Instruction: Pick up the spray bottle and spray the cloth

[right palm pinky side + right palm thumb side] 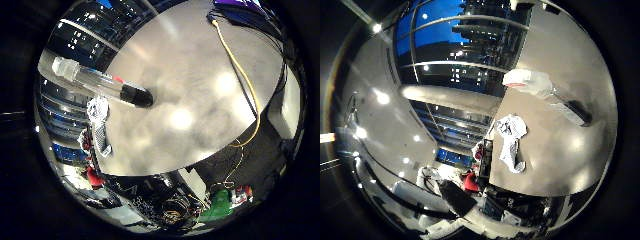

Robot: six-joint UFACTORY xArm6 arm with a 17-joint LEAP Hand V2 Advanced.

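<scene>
Looking out from the palm, I am seeing the spray bottle (102, 82) standing upright on the round table (200, 100), near its edge. The white cloth (511, 140) is lying crumpled at that edge, close by. I cannot tell how the hand is set.

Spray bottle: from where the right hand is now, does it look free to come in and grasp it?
Probably yes. The spray bottle stands alone on the round table, with bare tabletop around it. The cloth lies apart, near the table's edge, and nothing sits between the palm and the bottle.
</scene>
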